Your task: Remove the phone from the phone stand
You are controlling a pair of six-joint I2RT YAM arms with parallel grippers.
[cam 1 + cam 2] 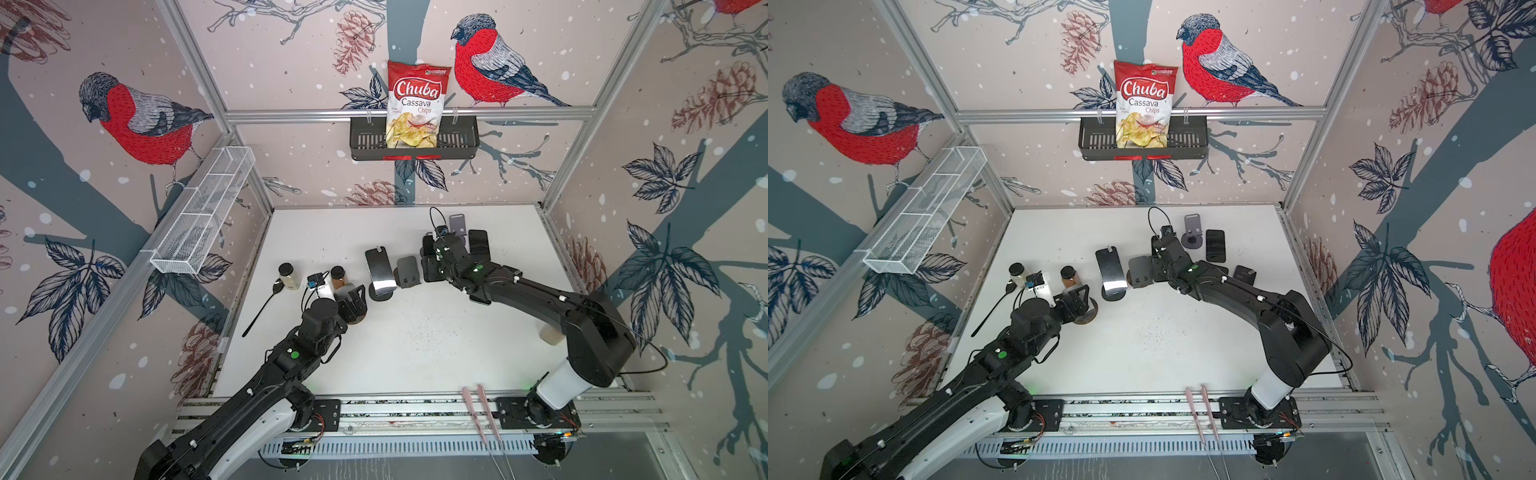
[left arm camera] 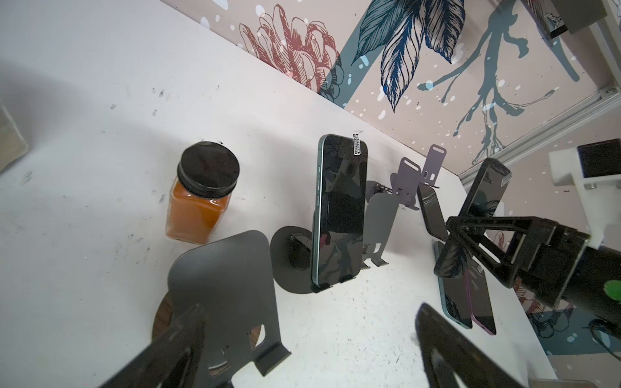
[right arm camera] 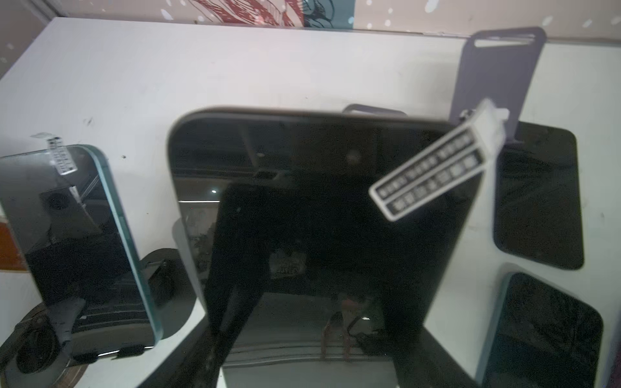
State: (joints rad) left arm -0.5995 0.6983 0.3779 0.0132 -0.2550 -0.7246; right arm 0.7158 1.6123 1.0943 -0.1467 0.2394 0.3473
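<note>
Front rail (image 1: pixel 395 409), scuffed white tabletop (image 1: pixel 415 332), empty phone stand (image 1: pixel 406 271); bird-print walls (image 1: pixel 291 62)

Red-and-white chip bag (image 1: pixel 417 99), black basket (image 1: pixel 461 143), white mesh rack (image 1: pixel 203 212), orange-filled jar (image 2: pixel 196 208) with black lid (image 2: pixel 208 168), teal-edged black phone (image 2: pixel 339 215), white table (image 1: pixel 415 340), red-breasted bird wallpaper (image 1: pixel 137 120).

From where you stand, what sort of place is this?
Probably a robot test booth: left arm and right arm bolted to a rail, an aluminium frame lined with bird wallpaper, and a white table staged with a phone on a stand.
</note>
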